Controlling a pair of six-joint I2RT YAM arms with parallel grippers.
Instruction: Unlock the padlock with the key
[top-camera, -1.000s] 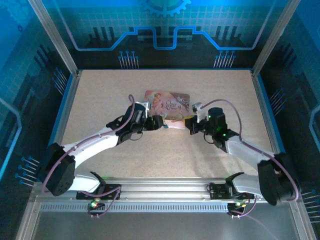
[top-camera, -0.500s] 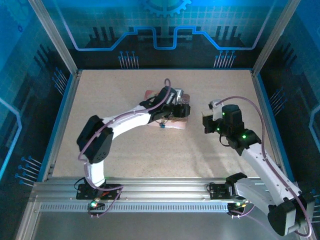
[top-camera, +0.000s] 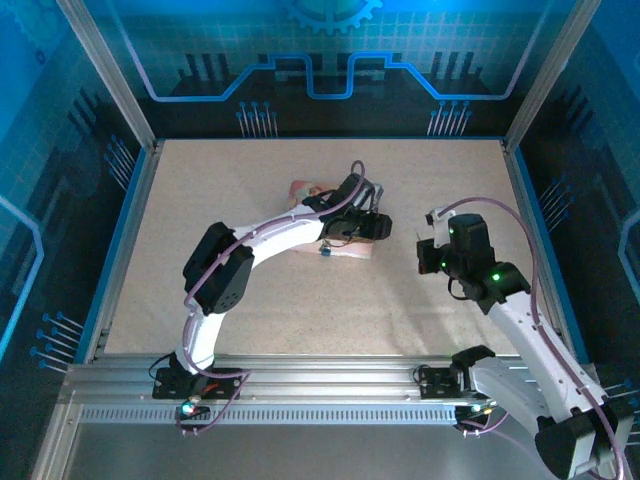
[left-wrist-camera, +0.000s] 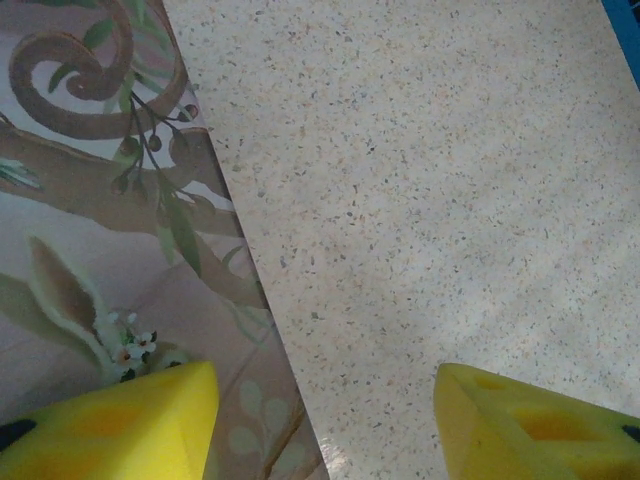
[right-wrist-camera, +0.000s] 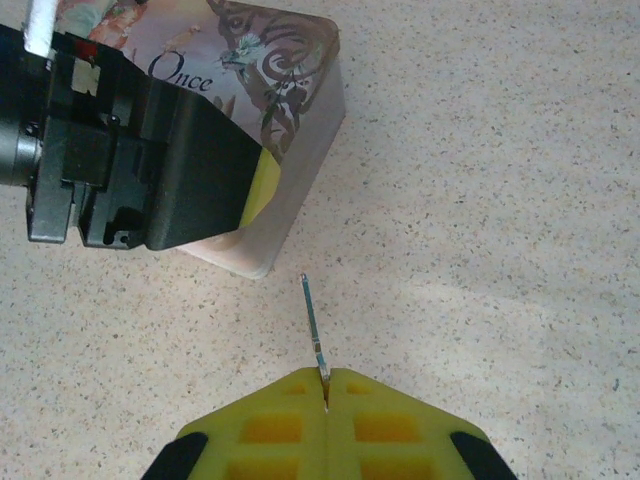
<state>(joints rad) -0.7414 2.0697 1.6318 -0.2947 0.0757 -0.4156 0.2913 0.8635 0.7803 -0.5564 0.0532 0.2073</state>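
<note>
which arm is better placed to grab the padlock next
Left, probably: the left hand is open over the tin, close to the padlock. The right hand is shut on the key.

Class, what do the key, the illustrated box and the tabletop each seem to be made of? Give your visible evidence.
The key is probably metal: a thin grey blade with a slight sheen. The illustrated box is likely printed tin: smooth decorated lid, rounded corner, pale side wall. The tabletop is a hard, matte, speckled beige surface, perhaps laminate or stone-look.
</note>
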